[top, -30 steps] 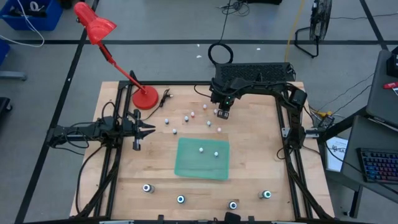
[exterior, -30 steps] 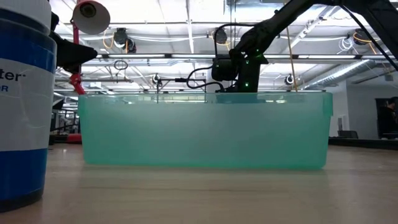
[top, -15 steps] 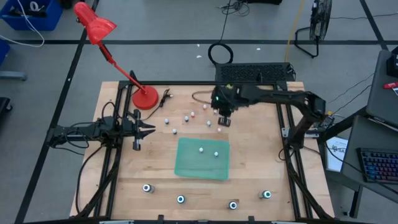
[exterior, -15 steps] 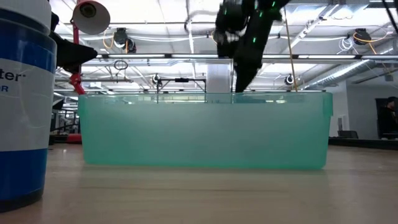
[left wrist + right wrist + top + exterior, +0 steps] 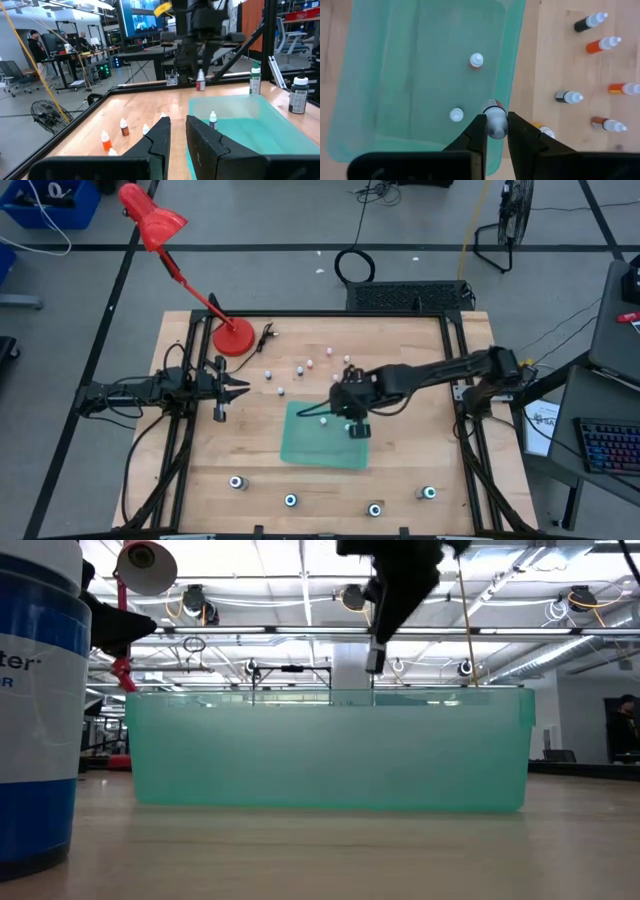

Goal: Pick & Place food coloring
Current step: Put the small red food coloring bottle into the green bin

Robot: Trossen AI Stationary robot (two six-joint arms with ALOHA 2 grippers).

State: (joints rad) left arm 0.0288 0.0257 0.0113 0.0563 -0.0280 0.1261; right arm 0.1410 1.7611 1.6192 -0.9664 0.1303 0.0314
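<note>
Bottle over the bin!
Right gripper [image 5: 495,131] clamps a small food-coloring bottle [image 5: 494,120] above the green bin's [image 5: 300,442] back rim; released here, it could bounce outside. Left gripper [image 5: 238,389], slightly open, waits far left.

Only legible text: partial lettering on the blue-and-white container [image 5: 38,700] at the near left edge of the low view, dark letters "ter" with a cut-off "R" on the line below, both on its white band. Bottle labels and the background screen are unreadable.
</note>
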